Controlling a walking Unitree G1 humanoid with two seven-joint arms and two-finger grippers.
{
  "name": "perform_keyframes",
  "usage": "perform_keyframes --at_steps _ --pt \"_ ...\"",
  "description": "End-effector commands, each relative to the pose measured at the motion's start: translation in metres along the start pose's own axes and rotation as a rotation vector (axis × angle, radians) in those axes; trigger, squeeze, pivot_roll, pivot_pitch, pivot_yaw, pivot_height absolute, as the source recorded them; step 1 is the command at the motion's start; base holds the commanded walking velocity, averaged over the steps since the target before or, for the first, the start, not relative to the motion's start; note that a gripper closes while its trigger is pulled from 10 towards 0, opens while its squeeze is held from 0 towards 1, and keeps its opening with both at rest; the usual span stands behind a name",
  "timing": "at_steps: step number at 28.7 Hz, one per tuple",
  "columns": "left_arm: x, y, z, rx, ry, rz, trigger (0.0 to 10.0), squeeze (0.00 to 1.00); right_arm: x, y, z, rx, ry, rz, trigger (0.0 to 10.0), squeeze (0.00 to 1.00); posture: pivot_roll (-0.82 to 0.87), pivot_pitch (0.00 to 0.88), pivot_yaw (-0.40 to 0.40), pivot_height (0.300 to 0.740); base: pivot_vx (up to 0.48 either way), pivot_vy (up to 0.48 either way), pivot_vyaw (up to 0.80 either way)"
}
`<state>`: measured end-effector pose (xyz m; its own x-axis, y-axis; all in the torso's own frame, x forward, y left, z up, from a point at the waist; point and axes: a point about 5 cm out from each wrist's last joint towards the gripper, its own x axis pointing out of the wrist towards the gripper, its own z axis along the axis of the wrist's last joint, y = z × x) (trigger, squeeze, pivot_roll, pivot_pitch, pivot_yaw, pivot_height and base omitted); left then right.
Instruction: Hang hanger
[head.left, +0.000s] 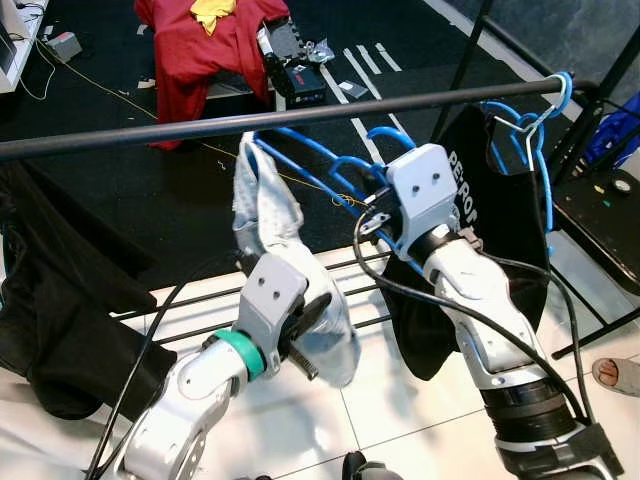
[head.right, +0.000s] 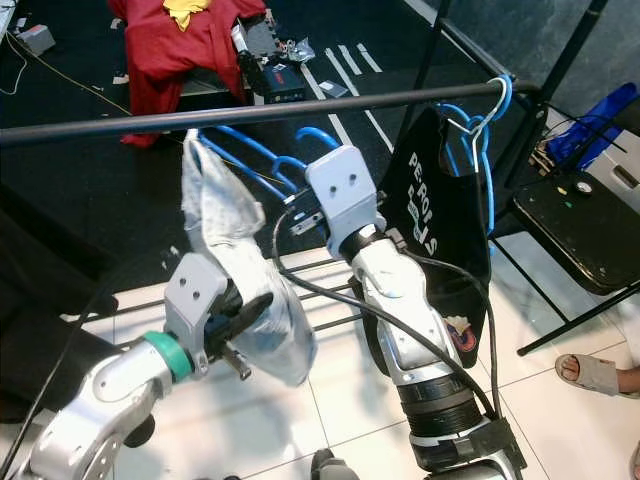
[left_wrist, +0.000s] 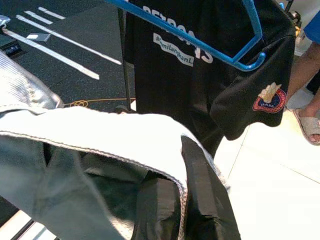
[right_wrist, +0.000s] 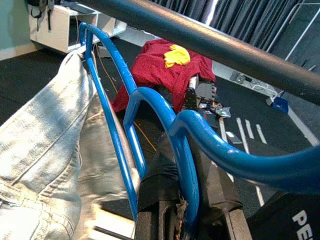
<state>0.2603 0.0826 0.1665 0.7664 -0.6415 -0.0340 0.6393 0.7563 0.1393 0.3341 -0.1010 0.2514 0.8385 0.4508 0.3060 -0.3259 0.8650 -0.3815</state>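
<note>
A black rail (head.left: 300, 115) runs across the rack in front of me. My right gripper (right_wrist: 182, 212) is shut on the neck of a blue hanger (head.left: 322, 157), just below the rail. Its hook (right_wrist: 225, 155) curves close under the bar without resting on it. A pale denim garment (head.left: 265, 210) is draped over the hanger's left side. My left gripper (head.left: 303, 328) is lower down and shut on the garment's hanging end. At the rail's right end, a second blue hanger (head.left: 545, 130) hangs with a black T-shirt (head.left: 500, 230) on it.
Black clothing (head.left: 50, 300) hangs at the left. A red garment (head.left: 200, 40) lies over gear on the dark floor behind the rack. A black stand (head.left: 600, 220) is at the right, and a person's sandalled foot (head.left: 615, 375) is near it. The rack's lower bars (head.left: 200, 310) cross below.
</note>
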Motion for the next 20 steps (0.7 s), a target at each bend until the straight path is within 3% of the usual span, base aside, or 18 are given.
perform_keyframes --at_steps 1,5,10,16,17,18,20 --pt "0.002 -0.005 -0.002 0.01 -0.006 0.004 10.0 0.0 0.002 0.003 0.012 0.002 -0.073 0.029 10.0 0.0 -0.17 0.151 0.037 0.74 0.0 0.0 0.0" --pt "0.009 -0.012 0.002 0.06 -0.041 -0.005 10.0 0.0 0.0 0.011 0.031 0.01 -0.165 0.159 10.0 0.0 -0.18 0.147 0.034 0.74 0.0 0.0 0.0" --pt "0.021 -0.017 0.014 0.186 -0.116 -0.004 10.0 0.0 -0.006 0.007 0.06 -0.052 -0.255 0.309 10.0 0.0 -0.19 0.147 0.028 0.74 0.0 0.0 0.0" --pt "0.029 -0.022 0.016 0.269 -0.139 -0.039 10.0 0.0 -0.016 0.007 0.061 -0.111 -0.232 0.446 10.0 0.0 -0.2 0.149 0.027 0.74 0.0 0.0 0.0" --pt "0.03 -0.022 0.018 0.272 -0.147 -0.05 10.0 0.1 -0.017 0.007 0.06 -0.12 -0.226 0.465 10.0 0.0 -0.2 0.149 0.029 0.74 0.0 0.0 0.0" --pt "0.031 -0.022 0.019 0.274 -0.155 -0.052 10.0 0.27 -0.018 0.006 0.059 -0.125 -0.221 0.479 10.0 0.0 -0.2 0.149 0.029 0.74 0.0 0.0 0.0" --pt "0.031 -0.022 0.02 0.276 -0.159 -0.052 10.0 0.27 -0.019 0.006 0.059 -0.127 -0.218 0.486 10.0 0.0 -0.2 0.149 0.029 0.74 0.0 0.0 0.0"
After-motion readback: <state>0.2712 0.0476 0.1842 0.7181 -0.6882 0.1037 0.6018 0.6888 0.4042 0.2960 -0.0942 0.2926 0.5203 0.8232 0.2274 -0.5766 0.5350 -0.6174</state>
